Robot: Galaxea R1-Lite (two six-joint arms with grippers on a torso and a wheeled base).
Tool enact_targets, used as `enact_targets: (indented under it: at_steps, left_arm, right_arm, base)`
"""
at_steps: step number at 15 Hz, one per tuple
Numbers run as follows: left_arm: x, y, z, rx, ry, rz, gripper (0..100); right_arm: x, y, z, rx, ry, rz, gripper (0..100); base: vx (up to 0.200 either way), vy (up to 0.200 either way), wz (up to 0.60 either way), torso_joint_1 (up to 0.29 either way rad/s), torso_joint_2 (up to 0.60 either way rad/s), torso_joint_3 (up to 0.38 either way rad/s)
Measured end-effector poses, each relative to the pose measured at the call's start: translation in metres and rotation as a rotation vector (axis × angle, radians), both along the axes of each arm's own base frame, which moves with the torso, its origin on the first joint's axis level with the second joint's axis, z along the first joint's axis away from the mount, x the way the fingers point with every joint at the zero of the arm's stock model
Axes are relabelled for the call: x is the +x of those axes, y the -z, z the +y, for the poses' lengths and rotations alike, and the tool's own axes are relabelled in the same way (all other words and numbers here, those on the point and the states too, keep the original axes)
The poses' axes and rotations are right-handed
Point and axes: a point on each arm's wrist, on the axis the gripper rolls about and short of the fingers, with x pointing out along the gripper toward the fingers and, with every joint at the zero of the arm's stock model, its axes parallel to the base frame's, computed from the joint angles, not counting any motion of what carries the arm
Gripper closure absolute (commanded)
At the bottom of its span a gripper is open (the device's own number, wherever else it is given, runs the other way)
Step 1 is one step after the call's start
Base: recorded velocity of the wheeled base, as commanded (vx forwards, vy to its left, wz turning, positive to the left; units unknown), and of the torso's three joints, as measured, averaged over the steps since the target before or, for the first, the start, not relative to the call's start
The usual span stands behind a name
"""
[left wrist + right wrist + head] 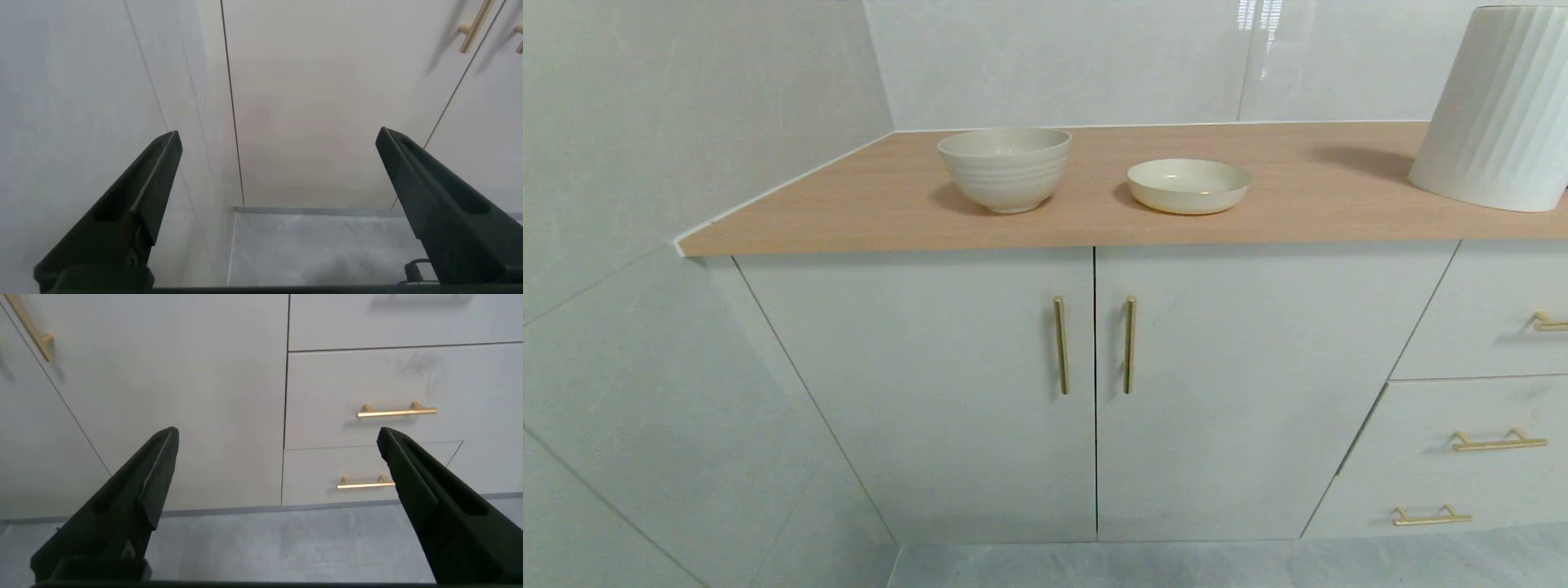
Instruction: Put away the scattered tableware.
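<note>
1. Head view: a ribbed bowl [1005,167] and a shallow dish [1189,185] stand near each other but apart on the countertop [1298,204]. Neither is in contact with an arm. The two cabinet doors [947,392] beneath them are closed. A white ribbed container [1503,106] stands well off toward the robot's right.
2. Left wrist view: the left gripper [278,139] has its jaws spread wide with nothing between them. Ahead of it are a plain door panel and the floor [327,245], so it appears to hang low, with both dishes well above it.
3. Right wrist view: the right gripper [278,437] is likewise wide open and empty. It faces the drawers [396,412] near the floor, again well below the tableware.
4. Progress, as I judge it: nothing has been put away. Both pieces remain to be grasped, and a storage place, probably the cabinet, remains to be opened.
</note>
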Motion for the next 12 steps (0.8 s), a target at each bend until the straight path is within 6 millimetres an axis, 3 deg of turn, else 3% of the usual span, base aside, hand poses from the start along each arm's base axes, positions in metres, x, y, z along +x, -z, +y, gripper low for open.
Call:
enact_targets:
  at_steps: [12]
  left_arm:
    - [0.0000,0.0000,0.0000,0.000,0.000,0.000,0]
  right_arm:
    - [0.0000,0.0000,0.0000,0.000,0.000,0.000,0]
  base:
    - [0.000,0.000,0.00,0.000,0.00,0.000]
